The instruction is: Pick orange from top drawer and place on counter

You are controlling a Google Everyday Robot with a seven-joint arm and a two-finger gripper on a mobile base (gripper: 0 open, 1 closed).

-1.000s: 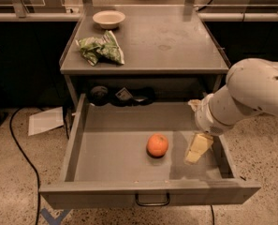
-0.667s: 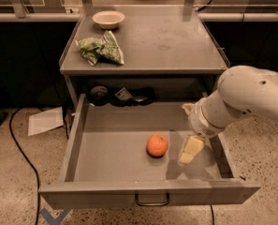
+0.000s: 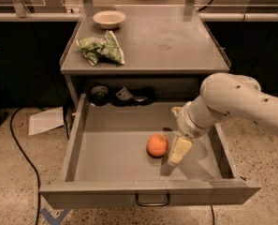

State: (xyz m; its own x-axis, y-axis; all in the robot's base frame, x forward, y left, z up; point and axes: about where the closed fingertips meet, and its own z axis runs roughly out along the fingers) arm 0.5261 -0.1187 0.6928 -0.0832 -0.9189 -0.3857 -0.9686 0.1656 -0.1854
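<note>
1. So, the orange [image 3: 157, 145] sits on the drawer [image 3: 110, 144] floor, right of center.
2. Gripper [image 3: 179, 151] is down inside the drawer, and the orange is just beside it at its 9 o'clock.
3. Can't tell if the gripper's open or closed, but it doesn't look like it's got the orange.

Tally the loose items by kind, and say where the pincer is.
Orange: 1
Bowl: 1
Green crumpled bag: 1
Dark items at the back: about 2
Total: about 5
Pincer: in the top drawer, just right of the orange.
</note>
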